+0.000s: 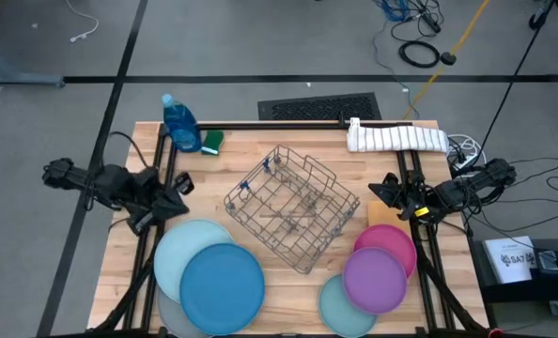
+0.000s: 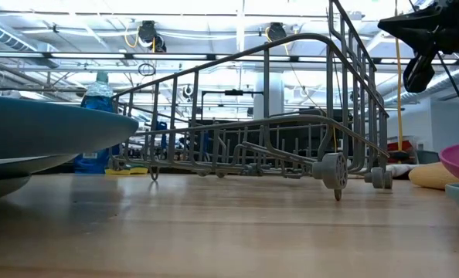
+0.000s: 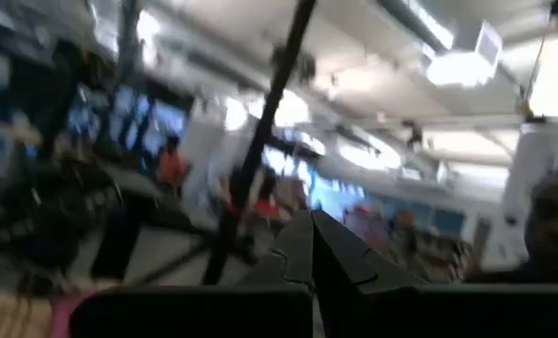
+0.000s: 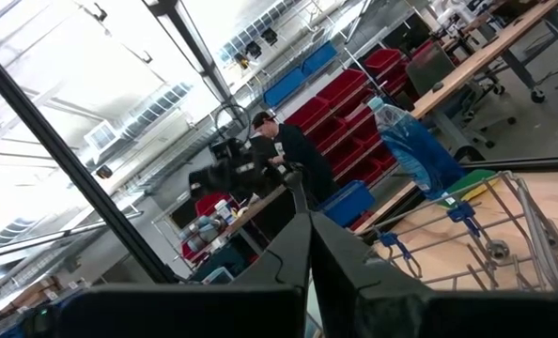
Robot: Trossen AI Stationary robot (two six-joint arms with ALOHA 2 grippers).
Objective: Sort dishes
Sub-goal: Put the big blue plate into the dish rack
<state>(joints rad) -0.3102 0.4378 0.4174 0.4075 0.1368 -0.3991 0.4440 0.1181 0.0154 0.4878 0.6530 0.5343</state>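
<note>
Plates (image 1: 221, 279) stacked lower left and lower right (image 1: 378, 277) flank a rack (image 1: 291, 207) at centre frame, seemingly awaiting sorting; left end effector (image 1: 184, 184) and right end effector (image 1: 384, 187) hover closed, empty.

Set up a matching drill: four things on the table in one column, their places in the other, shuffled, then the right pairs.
Things:
1. blue plate
2. purple plate
3. rack
4. towel

Places:
A. table's middle
B. far right edge
C. atop the left stack
D. atop the right stack

Pairs: 1-C, 2-D, 3-A, 4-B
</note>
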